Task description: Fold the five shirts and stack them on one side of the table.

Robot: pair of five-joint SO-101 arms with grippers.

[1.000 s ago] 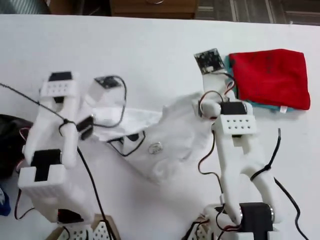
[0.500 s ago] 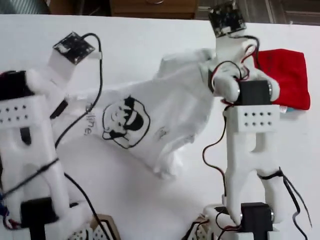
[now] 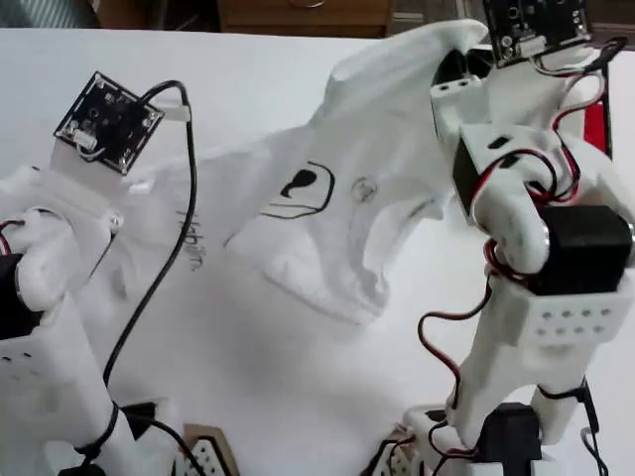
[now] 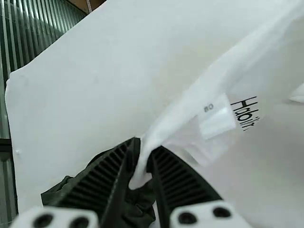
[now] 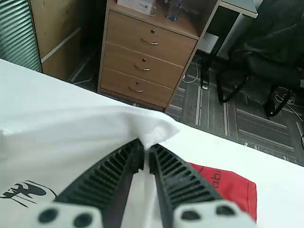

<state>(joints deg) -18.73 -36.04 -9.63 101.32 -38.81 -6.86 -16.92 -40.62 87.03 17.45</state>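
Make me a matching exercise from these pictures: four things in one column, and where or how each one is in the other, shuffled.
1 white shirt
2 red shirt
3 drawer cabinet
4 left gripper

A lying flat on the table, untouched
B standing beyond the table
C stretched between both arms
D shut on fabric beside a label

Pairs: 1-C, 2-A, 3-B, 4-D

Beyond the far edge of the white worktop stands a wooden cabinet with three drawers, each with a metal handle. A bottle and a pale box sit on top of it. To the cabinet's right is a black office chair on grey carpet tiles — to its left, a ribbed shutter.
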